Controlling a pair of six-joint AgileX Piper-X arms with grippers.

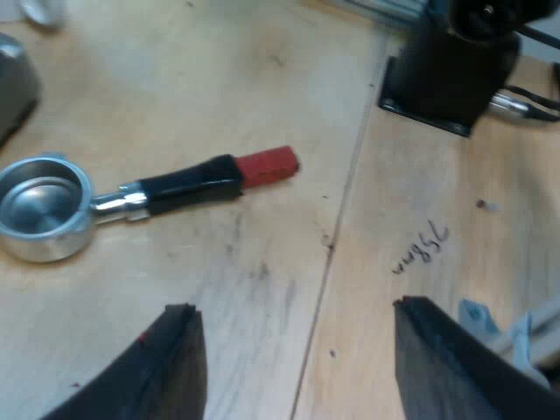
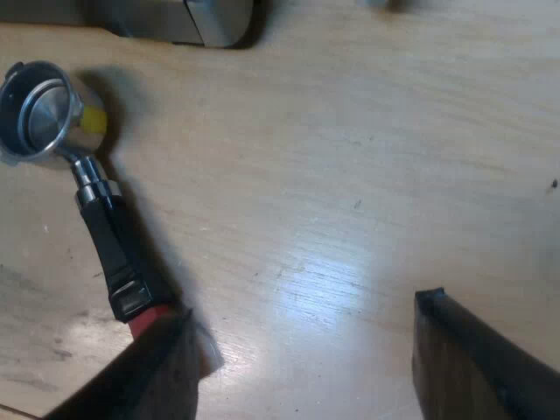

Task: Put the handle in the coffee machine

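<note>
Hovering spread beside the red end (image 2: pixel 147 318) of the loose holder (image 2: pixel 103 236), my right tool (image 2: pixel 302 319) looks set to grasp; left tool (image 1: pixel 293 306) equally spread.

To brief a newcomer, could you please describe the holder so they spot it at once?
On the wooden table, close to the grey machine, the holder lies loose. It alone has a round metal cup and a black handle ending in red.
</note>
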